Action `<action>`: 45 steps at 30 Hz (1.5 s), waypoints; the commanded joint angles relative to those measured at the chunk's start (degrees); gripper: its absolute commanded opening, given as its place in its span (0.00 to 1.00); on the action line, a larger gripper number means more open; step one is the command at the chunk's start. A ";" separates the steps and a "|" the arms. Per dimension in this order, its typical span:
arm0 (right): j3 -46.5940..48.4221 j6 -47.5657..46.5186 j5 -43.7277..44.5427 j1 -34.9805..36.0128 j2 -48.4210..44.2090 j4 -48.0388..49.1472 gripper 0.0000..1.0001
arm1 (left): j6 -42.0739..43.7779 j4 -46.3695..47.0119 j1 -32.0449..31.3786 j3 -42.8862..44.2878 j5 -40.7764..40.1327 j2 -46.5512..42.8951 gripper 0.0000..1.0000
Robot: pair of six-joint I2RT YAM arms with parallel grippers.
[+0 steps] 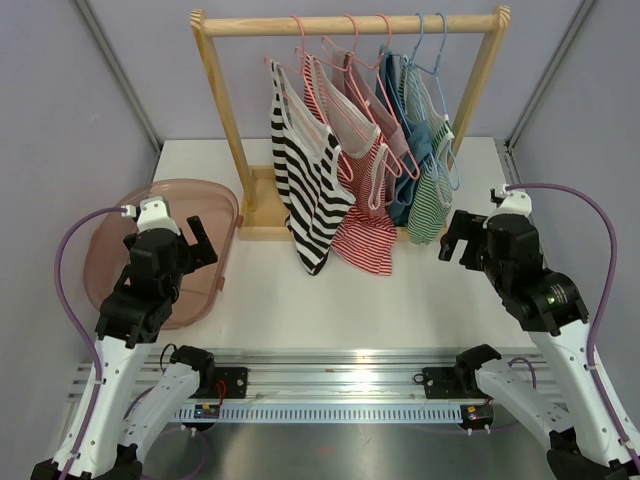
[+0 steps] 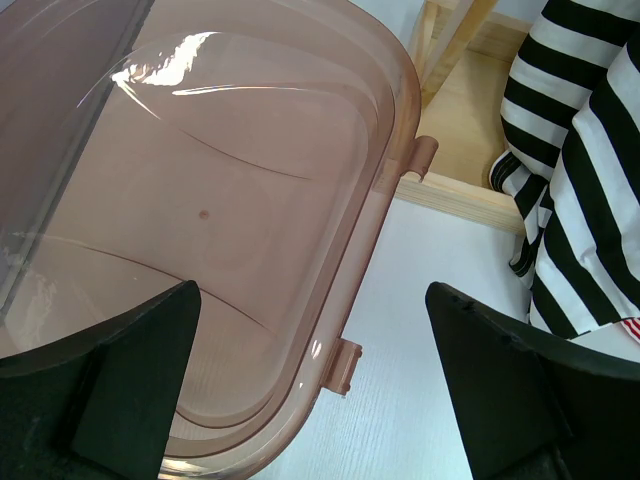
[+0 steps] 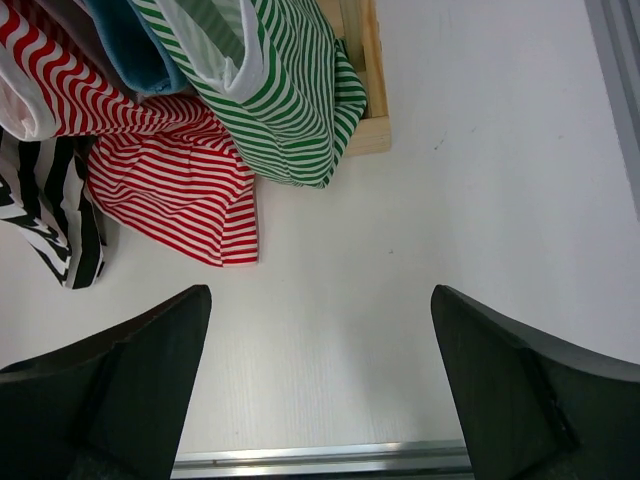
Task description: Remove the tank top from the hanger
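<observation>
Several tank tops hang on hangers from a wooden rack (image 1: 350, 25). The front one is black-and-white striped (image 1: 310, 190), on a pink hanger (image 1: 300, 70). Behind it hang a red-striped top (image 1: 362, 235), a plain mauve one, a blue one (image 1: 405, 185) and a green-striped one (image 1: 430, 205). My left gripper (image 1: 200, 240) is open with nothing in it, over the bin's right rim and left of the black-and-white top (image 2: 580, 180). My right gripper (image 1: 455, 240) is also open with nothing in it, above the bare table in front of the green-striped hem (image 3: 290, 110) and a red-striped hem (image 3: 180, 200).
A translucent pink bin (image 1: 165, 215) sits on the table at the left, its rim (image 2: 385, 170) passing under my left gripper (image 2: 310, 290). The rack's wooden base (image 3: 365, 80) lies behind my right gripper (image 3: 320, 292). A metal rail (image 1: 350, 365) runs along the table's near edge.
</observation>
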 commanded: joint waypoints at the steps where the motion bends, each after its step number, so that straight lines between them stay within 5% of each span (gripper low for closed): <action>1: 1.16 -0.02 0.06 0.32 -0.17 0.85 1.00 | -0.07 3.00 0.06 0.46 -0.24 -0.14 0.99; 9: 7.03 3.22 -17.33 0.41 0.78 9.20 1.00 | -0.07 3.08 0.06 0.10 1.08 -0.67 0.99; 19: 26.81 5.78 -39.94 0.41 19.48 13.78 0.98 | 0.02 3.52 0.06 -0.51 2.04 -1.73 0.99; 24: 39.36 4.46 -40.04 1.46 29.15 11.85 0.88 | 0.10 3.61 0.06 -0.86 2.48 -1.99 0.99; 45: 81.30 -8.71 -30.45 9.46 66.96 7.80 0.79 | 0.28 4.75 0.15 -1.83 3.53 -1.73 0.99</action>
